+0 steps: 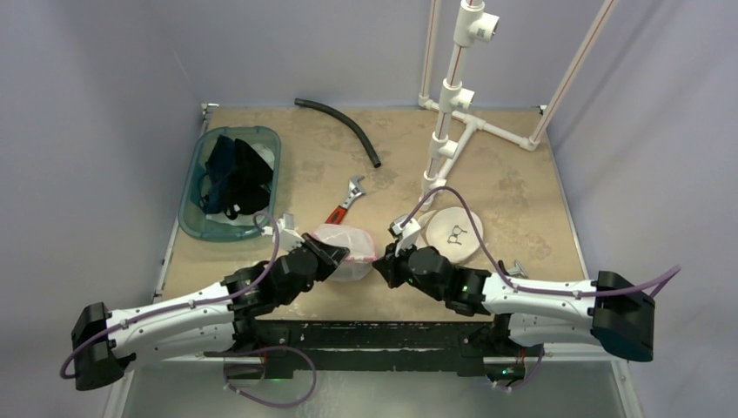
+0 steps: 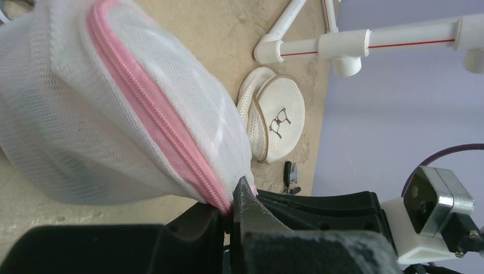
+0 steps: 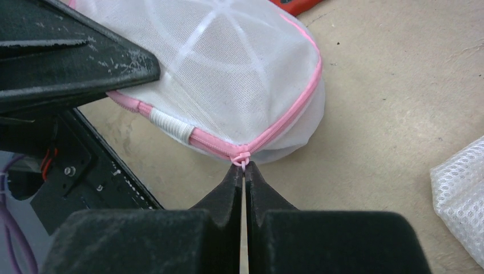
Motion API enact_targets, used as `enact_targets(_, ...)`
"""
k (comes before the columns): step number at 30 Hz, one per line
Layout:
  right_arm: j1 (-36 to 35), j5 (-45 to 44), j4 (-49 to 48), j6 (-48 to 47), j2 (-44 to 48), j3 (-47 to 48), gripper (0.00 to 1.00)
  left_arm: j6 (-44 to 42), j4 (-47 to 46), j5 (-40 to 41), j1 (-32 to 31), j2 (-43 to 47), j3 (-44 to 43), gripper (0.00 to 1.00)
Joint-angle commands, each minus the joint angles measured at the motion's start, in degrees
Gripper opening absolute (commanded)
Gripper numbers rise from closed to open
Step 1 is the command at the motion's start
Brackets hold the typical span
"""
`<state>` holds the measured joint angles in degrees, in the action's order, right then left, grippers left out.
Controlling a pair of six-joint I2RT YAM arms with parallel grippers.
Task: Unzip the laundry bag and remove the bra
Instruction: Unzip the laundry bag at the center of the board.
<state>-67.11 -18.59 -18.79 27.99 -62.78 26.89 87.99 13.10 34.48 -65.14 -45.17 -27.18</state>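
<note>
Finds the white mesh laundry bag (image 1: 346, 248) held up above the surface (image 1: 522, 192) near the front edge, between the two arms. Shows the left claw (image 2: 228, 202) clamped together on the pink zipper seam at one end of the bag, likely as an anchor against sliding. Shows the right claw (image 3: 244, 168) pinched tight on the small zipper pull (image 3: 242, 155) at the opposite corner, seemingly set to draw it along the track. Leaves the zipper closed along every visible stretch and the bra unseen, presumably inside; cannot tell through the mesh. Counts two claws, both gripping; one laundry bag; one round mesh pouch (image 1: 454, 233) just beside it; one wrench (image 1: 346, 198); one black hose (image 1: 341, 126); one bin (image 1: 190, 209) of dark clothes.
</note>
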Motion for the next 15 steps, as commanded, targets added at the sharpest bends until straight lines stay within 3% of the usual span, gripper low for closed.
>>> enact_targets(1,0.1,-4.0,6.0,2.6,1.4,-1.1,0.00,-6.8,1.2,-1.5,6.2,1.9,1.0,0.00)
enact_targets(8,0.0,-9.0,12.0,8.3,5.7,-0.9,0.00,-14.7,-5.7,-15.5,16.1,-0.9,2.1,0.00)
enact_targets(15,-0.1,-11.9,17.4,13.5,14.6,-1.4,0.00,-20.7,-18.6,-28.0,22.4,-8.2,0.5,0.00)
